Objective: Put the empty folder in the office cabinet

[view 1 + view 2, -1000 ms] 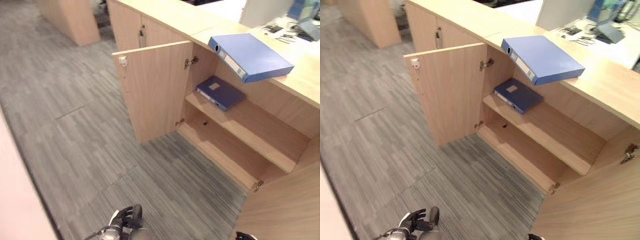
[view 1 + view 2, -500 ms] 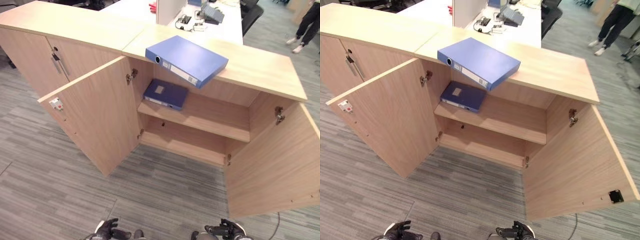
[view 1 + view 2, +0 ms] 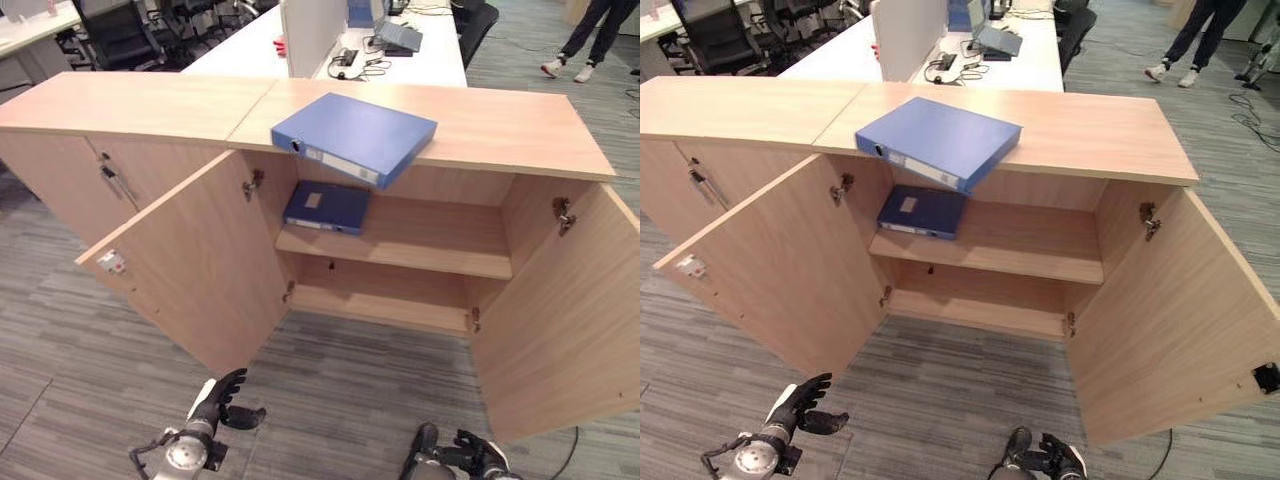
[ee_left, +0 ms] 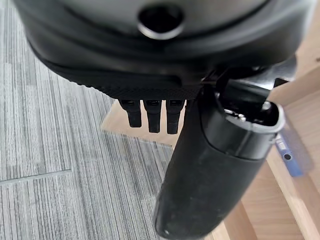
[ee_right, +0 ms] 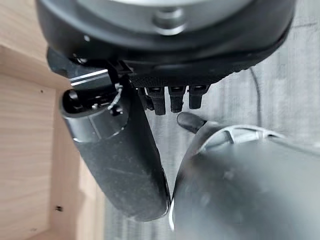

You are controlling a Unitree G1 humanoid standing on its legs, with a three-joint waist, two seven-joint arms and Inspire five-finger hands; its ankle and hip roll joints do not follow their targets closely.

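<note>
1. Two blue folders: one (image 3: 355, 135) atop the cabinet (image 3: 520, 130), overhanging its front edge; another (image 3: 326, 206) on the upper shelf (image 3: 430, 245), well beyond both sets of fingers.
2. Two doors open.
3. Spine labels illegible.
4. Left hand (image 3: 222, 400) and right hand (image 3: 470, 455) low, fingers loose, empty.

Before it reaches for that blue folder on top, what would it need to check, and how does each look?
1. Cabinet doors open: ok. The left door and right door both swing wide.
2. Folder within view: ok. The blue folder lies flat on the cabinet top, one corner overhanging the front edge.
3. Shelf has room: ok. A darker folder takes the upper shelf's left end; the rest is bare.
4. Robot hands free: ok. The left robot hand and right robot hand hang low, holding nothing.
5. Folder empty: cannot tell.
</note>
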